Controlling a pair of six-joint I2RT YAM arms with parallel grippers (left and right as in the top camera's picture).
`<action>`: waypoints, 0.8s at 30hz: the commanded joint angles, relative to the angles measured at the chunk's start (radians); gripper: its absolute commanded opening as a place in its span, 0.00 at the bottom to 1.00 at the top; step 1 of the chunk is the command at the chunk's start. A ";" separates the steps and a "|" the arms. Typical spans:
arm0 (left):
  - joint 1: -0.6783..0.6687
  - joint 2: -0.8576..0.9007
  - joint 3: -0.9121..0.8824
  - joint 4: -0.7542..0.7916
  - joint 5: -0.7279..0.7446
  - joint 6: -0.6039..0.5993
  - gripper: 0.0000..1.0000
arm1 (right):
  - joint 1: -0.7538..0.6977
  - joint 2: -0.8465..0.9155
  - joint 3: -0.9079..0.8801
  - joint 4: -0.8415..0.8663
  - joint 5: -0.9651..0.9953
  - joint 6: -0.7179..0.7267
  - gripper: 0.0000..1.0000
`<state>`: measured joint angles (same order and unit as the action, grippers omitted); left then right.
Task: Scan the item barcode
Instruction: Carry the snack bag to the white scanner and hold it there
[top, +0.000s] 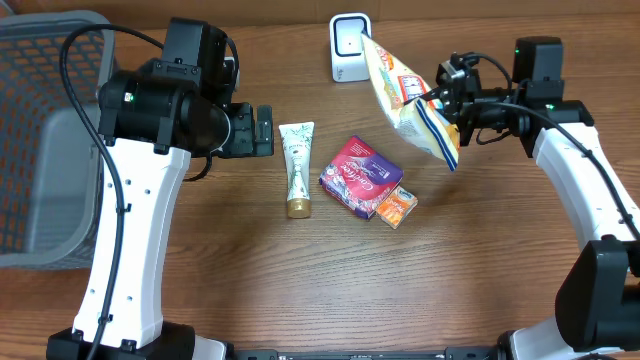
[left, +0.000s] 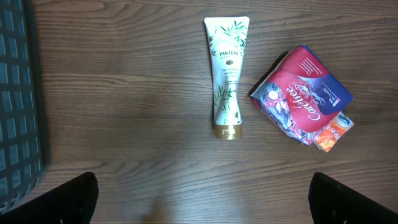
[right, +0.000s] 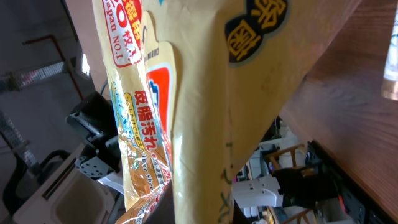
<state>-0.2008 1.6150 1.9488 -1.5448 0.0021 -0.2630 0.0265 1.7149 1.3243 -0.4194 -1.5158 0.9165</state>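
Right end effector: closed tight on the lower part of the yellow bag; the bag hangs in the air, tilted, clear of the tabletop.
Yellow bag: its upper corner reaches the right edge of the white scanner in the overhead view; whether the two touch cannot be told; it fills the right wrist view with red and blue print, and no barcode shows there.
Left end effector: fingers spread wide, holding nothing; it hovers above bare wood just left of the tube; its two dark fingertips sit at the bottom corners of the left wrist view.
Edges: a grey mesh basket takes up the far left side; the scanner stands at the far edge, upright.
Middle group: the tube lies flat, gold cap towards the near side; the purple pack lies to its right, apart from it; the orange box touches the pack's near right corner.
Open room: a broad strip of bare wood runs along the near side; another lies between the basket and the tube, partly under the left arm.
Surface: brown wood grain, matt.
Room: past the tabletop's edge the right wrist view shows dim equipment and furniture, too blurred to name.
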 joint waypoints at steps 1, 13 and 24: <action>0.004 0.001 0.000 0.002 -0.013 -0.014 1.00 | 0.000 -0.022 0.018 0.015 -0.030 0.002 0.04; 0.005 0.001 0.000 0.002 -0.013 -0.014 1.00 | 0.041 -0.018 0.018 0.060 0.723 0.001 0.04; 0.005 0.001 0.000 0.002 -0.013 -0.014 1.00 | 0.254 0.043 0.034 0.270 1.286 -0.030 0.04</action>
<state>-0.2008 1.6150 1.9488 -1.5444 0.0021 -0.2630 0.2703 1.7275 1.3243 -0.1749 -0.3828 0.9035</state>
